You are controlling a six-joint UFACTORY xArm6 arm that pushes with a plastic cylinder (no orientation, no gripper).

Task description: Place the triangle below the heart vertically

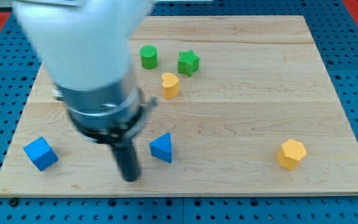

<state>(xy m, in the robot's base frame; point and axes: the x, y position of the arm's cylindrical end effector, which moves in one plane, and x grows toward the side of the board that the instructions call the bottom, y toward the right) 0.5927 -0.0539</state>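
Note:
The blue triangle [161,148] lies near the bottom middle of the wooden board [241,112]. The yellow heart [169,84] sits above it, toward the view's top, almost in the same column. My tip [130,177] rests on the board just left of and slightly below the triangle, a small gap apart from it. The arm's large white and grey body covers the upper left of the view.
A green cylinder [148,56] and a green star [188,63] stand above the heart. A blue cube [40,154] lies at the bottom left. A yellow hexagon [290,154] lies at the bottom right. The board's bottom edge is close below my tip.

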